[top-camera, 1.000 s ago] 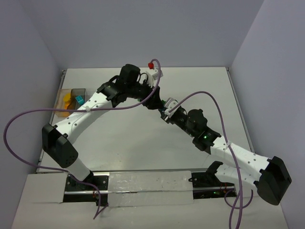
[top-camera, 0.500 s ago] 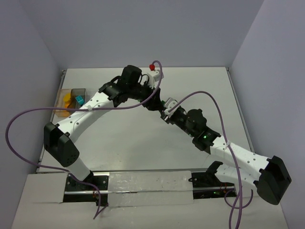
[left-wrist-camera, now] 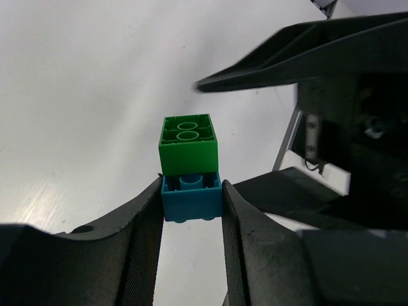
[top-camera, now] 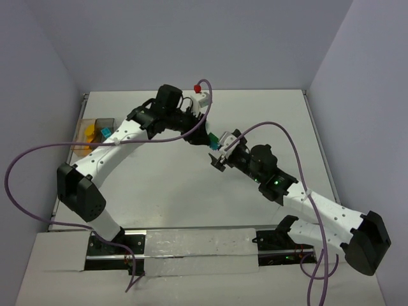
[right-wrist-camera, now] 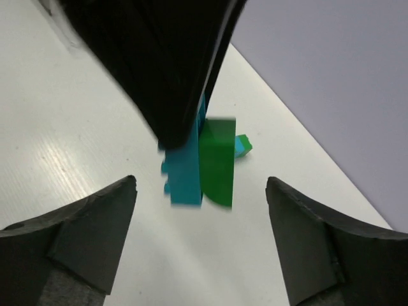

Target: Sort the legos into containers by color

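1. At the table's [top-camera: 159, 185] far left edge sit the containers [top-camera: 102, 121]. An orange-yellow piece [top-camera: 90, 132] and a teal piece [top-camera: 106, 134] already lie inside, so part of the sorting looks done. From above I cannot tell which tray holds which.
2. Over the middle of the table, the left hand [left-wrist-camera: 191, 191] pinches a teal brick [left-wrist-camera: 191, 199] by its sides. A green brick [left-wrist-camera: 188, 143] is stuck on top of it. The two colours are joined, so this pair probably has to be pulled apart before either goes into a tray.
3. Just right of it, the right hand [right-wrist-camera: 201, 185] has its fingers spread wide. They flank the stack and touch neither brick.
4. A small teal-green bit [right-wrist-camera: 242, 145] shows beyond the stack. I cannot tell whether it is another loose piece waiting to be sorted.
5. The table is plain matte white with faint ridges. Pale lilac-grey walls close it in on three sides, and purple cables [top-camera: 25, 166] loop off both arms.
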You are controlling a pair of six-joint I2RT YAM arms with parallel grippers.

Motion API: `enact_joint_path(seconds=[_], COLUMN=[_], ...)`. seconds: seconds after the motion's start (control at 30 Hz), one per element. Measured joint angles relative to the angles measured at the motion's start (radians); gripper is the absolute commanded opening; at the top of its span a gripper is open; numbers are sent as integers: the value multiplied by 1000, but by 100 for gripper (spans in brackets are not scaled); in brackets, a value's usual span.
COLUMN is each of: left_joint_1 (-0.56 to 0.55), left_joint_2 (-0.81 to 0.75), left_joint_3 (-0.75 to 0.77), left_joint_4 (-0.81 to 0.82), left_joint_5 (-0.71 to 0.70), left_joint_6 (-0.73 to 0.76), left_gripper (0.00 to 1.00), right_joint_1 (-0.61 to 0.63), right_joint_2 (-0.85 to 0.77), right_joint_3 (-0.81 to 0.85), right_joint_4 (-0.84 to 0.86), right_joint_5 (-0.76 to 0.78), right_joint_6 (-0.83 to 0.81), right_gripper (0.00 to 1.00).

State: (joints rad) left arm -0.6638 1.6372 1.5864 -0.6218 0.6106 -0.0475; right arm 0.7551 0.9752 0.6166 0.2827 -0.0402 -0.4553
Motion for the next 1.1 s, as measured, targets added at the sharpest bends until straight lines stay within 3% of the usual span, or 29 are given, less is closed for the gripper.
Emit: enact_joint_path(seconds=[0.2, 0.33, 0.47, 0.67, 0.9, 1.1], left_joint_1=[167, 190, 195, 199, 201, 201], left_joint_2=[-51, -117, -176, -196, -146, -131], left_joint_3=[-49, -105, -178, -208, -204, -205], left_joint_4=[-42, -87, -139, -292, -544, -541], left_joint_5=[141, 255, 391, 433, 481, 515], left_joint_6=[176, 319, 486, 757, 1019, 1015], left_gripper=[0, 0, 0, 0, 0, 0], right_joint_1=[-58, -116, -166, -203, -192, -162], right_joint_2=[-109, -153, -105, 77, 110, 199], right_joint_3=[19, 39, 137, 383, 428, 476], right_joint_4=[-198, -327, -481, -704, -780, -767], right_joint_5=[-192, -316, -471, -678, -825, -915], right_joint_6=[-3, 26, 60, 79, 140, 288], right_gripper=[100, 99, 97, 91, 86, 87])
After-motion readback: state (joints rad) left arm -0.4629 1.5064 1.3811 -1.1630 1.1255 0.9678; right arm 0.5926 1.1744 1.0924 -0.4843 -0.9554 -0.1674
